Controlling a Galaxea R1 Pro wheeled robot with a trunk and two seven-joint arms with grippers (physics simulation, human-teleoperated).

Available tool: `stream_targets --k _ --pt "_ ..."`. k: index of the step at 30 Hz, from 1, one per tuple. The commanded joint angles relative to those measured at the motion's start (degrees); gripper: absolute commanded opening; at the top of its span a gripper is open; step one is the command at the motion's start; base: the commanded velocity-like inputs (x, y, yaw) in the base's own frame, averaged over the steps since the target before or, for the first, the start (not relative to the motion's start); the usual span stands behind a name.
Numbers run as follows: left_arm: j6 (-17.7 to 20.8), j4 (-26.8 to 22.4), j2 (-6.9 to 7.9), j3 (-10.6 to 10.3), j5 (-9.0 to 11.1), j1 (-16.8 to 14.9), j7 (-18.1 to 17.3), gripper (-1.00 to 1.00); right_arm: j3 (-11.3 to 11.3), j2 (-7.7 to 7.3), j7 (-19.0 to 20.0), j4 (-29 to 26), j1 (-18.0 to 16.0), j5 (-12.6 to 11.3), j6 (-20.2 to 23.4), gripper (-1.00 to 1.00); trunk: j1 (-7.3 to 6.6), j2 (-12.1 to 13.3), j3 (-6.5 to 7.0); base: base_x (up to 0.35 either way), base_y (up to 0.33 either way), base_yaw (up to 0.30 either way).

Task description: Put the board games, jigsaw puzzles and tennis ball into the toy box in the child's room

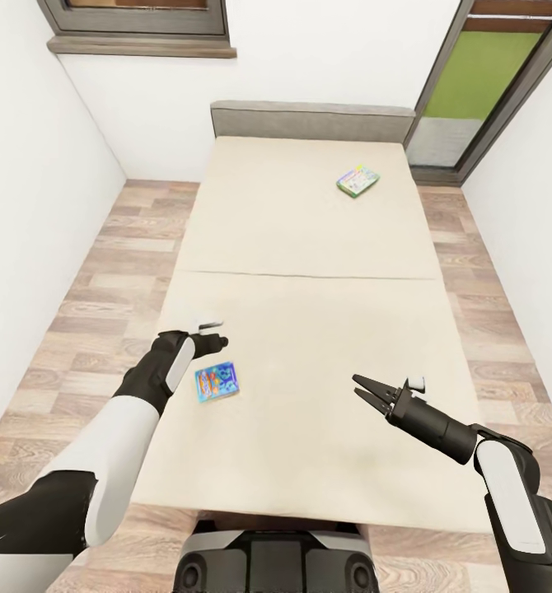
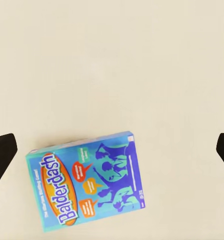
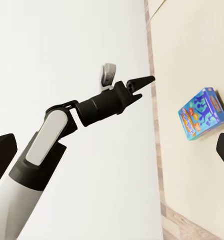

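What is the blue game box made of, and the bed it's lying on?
The blue game box looks like printed cardboard with a slightly glossy finish: flat faces, sharp corners, cartoon print and lettering on the cover. The bed looks like soft matte cream fabric over two mattresses, plain with faint mottling and a seam between them. Its headboard seems grey cloth, though that is hard to tell.

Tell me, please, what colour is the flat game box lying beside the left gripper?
Blue flat game box, with an orange title oval; clearest in the left wrist view.
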Motion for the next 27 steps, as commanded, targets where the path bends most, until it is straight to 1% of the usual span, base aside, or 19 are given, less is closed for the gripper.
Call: stream_targets --k 1,10,21,27 --pt "0.27 -0.09 -0.02 0.05 0.62 -0.16 0.47 1.0 -0.08 0.0 0.34 0.0 -0.04 0.26 0.29 1.0 0.03 -0.09 -0.16 0.0 0.0 0.0" --pt "0.29 -0.16 0.12 0.11 0.62 -1.67 0.47 1.0 -0.07 0.01 0.31 0.02 -0.04 0.29 0.27 1.0 0.03 -0.09 -1.01 0.0 0.0 0.0" --pt "0.44 -0.14 -0.04 0.17 0.54 -4.61 0.56 1.0 -0.07 0.0 0.33 -0.01 -0.04 0.3 0.27 1.0 0.03 -0.09 -2.04 0.0 0.0 0.0" --pt "0.46 -0.14 -0.17 0.2 0.47 -5.72 1.67 1.0 -0.08 0.0 0.33 0.02 -0.04 0.3 0.31 1.0 0.03 -0.09 -2.6 0.0 0.0 0.0"
